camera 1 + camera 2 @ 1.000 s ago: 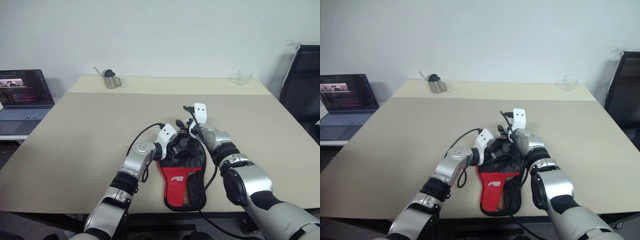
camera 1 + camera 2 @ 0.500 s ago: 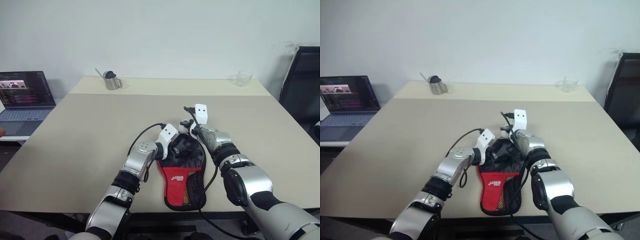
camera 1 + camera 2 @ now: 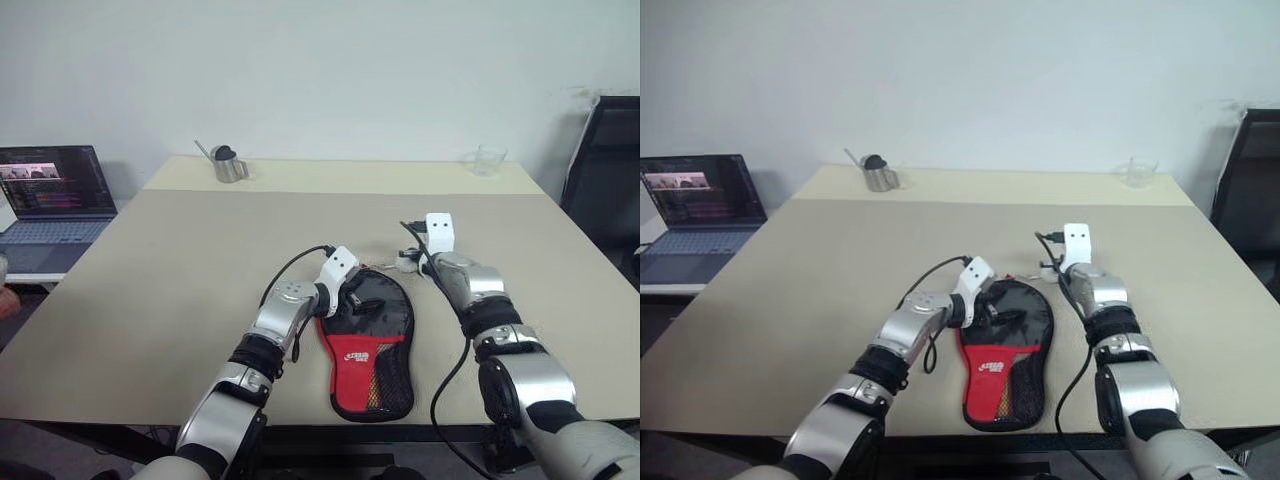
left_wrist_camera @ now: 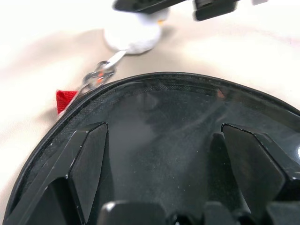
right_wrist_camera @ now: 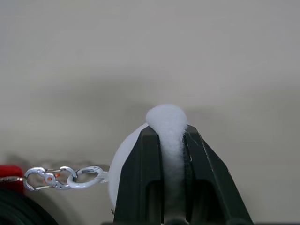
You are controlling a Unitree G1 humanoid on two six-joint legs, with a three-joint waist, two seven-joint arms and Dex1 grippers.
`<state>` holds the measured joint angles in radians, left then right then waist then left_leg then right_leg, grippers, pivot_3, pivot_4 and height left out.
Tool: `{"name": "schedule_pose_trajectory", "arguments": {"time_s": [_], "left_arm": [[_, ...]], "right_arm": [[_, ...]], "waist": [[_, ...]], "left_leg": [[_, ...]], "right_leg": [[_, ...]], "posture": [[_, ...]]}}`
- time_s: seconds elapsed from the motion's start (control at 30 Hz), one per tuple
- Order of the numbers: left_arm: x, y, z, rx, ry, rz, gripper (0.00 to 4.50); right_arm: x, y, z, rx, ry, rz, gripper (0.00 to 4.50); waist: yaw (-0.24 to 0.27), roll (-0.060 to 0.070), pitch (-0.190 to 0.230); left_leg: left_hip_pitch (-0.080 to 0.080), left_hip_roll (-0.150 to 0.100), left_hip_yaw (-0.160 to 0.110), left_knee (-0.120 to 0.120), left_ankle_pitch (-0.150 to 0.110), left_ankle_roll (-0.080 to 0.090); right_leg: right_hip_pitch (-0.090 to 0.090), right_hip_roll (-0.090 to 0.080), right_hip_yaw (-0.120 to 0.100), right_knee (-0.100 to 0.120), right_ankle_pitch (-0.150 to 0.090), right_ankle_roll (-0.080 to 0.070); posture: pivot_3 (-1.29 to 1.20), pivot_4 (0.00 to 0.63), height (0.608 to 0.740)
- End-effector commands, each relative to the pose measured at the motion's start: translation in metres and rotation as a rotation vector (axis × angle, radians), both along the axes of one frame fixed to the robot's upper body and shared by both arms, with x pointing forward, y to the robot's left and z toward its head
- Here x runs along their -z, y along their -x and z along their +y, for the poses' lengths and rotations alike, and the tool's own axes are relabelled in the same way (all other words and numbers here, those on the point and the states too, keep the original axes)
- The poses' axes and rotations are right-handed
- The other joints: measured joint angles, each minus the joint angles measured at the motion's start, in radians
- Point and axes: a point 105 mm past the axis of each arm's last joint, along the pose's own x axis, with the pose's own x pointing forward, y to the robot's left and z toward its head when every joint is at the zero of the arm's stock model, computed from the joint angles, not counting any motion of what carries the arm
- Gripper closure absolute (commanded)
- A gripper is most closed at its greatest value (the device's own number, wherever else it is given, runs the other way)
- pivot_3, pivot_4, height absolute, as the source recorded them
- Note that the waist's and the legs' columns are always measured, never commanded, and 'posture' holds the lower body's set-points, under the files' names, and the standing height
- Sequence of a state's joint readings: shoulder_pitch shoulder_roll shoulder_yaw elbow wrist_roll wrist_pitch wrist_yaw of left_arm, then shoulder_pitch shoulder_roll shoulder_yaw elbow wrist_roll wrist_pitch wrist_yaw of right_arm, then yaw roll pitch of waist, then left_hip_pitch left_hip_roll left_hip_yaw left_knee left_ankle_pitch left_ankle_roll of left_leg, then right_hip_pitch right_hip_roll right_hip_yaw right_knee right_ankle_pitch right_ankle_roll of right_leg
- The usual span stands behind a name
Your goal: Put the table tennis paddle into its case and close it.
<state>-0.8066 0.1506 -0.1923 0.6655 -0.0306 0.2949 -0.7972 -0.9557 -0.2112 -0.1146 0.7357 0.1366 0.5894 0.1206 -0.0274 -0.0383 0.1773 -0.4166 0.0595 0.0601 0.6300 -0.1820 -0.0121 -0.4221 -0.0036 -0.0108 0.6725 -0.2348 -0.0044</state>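
The case (image 3: 366,338) lies flat on the table (image 3: 180,260), black round end away from me, red lower part toward me. The table tennis paddle is hidden from view. My left gripper (image 3: 355,298) stands open over the left side of the case's black end, and in the left wrist view its fingers (image 4: 89,159) spread wide above the fabric. My right gripper (image 5: 167,132) is shut on the white pom-pom (image 5: 165,119), just right of the case's far end. A small metal chain (image 5: 65,177) runs from the pom-pom back to the case.
At the table's far left stands a metal cup (image 3: 227,163), and at the far right a clear glass (image 3: 487,156). A laptop (image 3: 50,195) sits on a side surface to the left. On the right stands a black chair (image 3: 610,170).
My right gripper has shut on the pom-pom and moved to the right, off the case's far end. The left gripper has stayed over the case.
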Motion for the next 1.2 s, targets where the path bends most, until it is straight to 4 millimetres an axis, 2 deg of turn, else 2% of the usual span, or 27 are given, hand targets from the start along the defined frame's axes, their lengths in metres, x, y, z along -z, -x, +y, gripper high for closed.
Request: {"name": "schedule_pose_trajectory", "arguments": {"time_s": [0.03, 0.27, 0.4, 0.47, 0.6, 0.77, 0.97, 1.2], "left_arm": [[0.027, 0.005, 0.005, -0.016, -0.059, 0.085, 0.24], [0.030, 0.006, 0.004, -0.005, -0.071, 0.093, 0.24], [0.030, 0.005, 0.004, -0.003, -0.073, 0.095, 0.24], [0.030, 0.005, 0.004, -0.003, -0.074, 0.095, 0.24], [0.030, 0.003, 0.005, 0.000, -0.083, 0.093, 0.24], [0.031, 0.002, 0.002, 0.011, -0.095, 0.090, 0.24], [0.031, 0.003, 0.000, 0.033, -0.102, 0.088, 0.24], [0.031, 0.002, 0.001, 0.039, -0.119, 0.087, 0.24]], "right_arm": [[-0.018, 0.007, -0.023, 0.030, 0.032, -0.042, 4.38], [-0.017, 0.032, -0.060, 0.062, 0.084, -0.011, 4.38], [-0.020, 0.047, -0.068, 0.011, 0.114, -0.006, 4.38], [-0.022, 0.055, -0.064, -0.049, 0.103, -0.003, 4.38], [-0.032, 0.086, -0.039, -0.321, 0.089, -0.033, 4.39], [-0.028, 0.113, -0.022, -0.505, 0.104, -0.015, 4.39], [-0.023, 0.139, -0.016, -0.626, 0.122, 0.010, 4.40], [-0.006, 0.166, -0.015, -0.775, 0.198, 0.059, 4.40]], "waist": [[0.001, 0.000, 0.000], [0.004, 0.003, -0.002], [0.004, 0.006, -0.004], [0.003, 0.006, -0.004], [0.005, 0.006, -0.004], [0.001, 0.006, -0.004], [0.005, 0.005, -0.004], [0.008, 0.005, -0.003]], "left_leg": [[0.000, 0.000, 0.000, 0.000, 0.000, 0.000], [0.000, 0.000, 0.000, 0.000, 0.000, 0.000], [-0.001, 0.000, 0.000, -0.002, 0.000, 0.000], [-0.002, 0.000, 0.000, -0.002, 0.000, 0.000], [-0.003, 0.000, -0.001, -0.003, -0.001, 0.000], [-0.002, 0.000, -0.002, -0.003, -0.001, 0.000], [-0.004, -0.001, -0.003, -0.003, -0.001, 0.000], [-0.005, -0.003, -0.003, -0.003, -0.001, 0.000]], "right_leg": [[0.000, 0.000, 0.000, 0.000, 0.000, 0.000], [0.001, 0.000, -0.001, -0.002, 0.000, 0.000], [0.002, 0.000, -0.001, -0.008, 0.001, 0.002], [0.002, 0.000, 0.000, -0.010, 0.001, 0.002], [0.002, 0.000, -0.001, -0.011, 0.001, 0.002], [0.002, 0.000, -0.002, -0.012, 0.001, 0.002], [0.002, 0.000, -0.003, -0.015, -0.002, -0.003], [0.002, 0.000, -0.004, -0.018, -0.003, -0.003]], "posture": [[0.00, 0.150, 0.740], [0.00, 0.150, 0.740], [0.00, 0.150, 0.740], [0.00, 0.150, 0.740], [0.00, 0.150, 0.740], [0.00, 0.150, 0.740], [0.00, 0.150, 0.740], [0.00, 0.150, 0.740]]}}
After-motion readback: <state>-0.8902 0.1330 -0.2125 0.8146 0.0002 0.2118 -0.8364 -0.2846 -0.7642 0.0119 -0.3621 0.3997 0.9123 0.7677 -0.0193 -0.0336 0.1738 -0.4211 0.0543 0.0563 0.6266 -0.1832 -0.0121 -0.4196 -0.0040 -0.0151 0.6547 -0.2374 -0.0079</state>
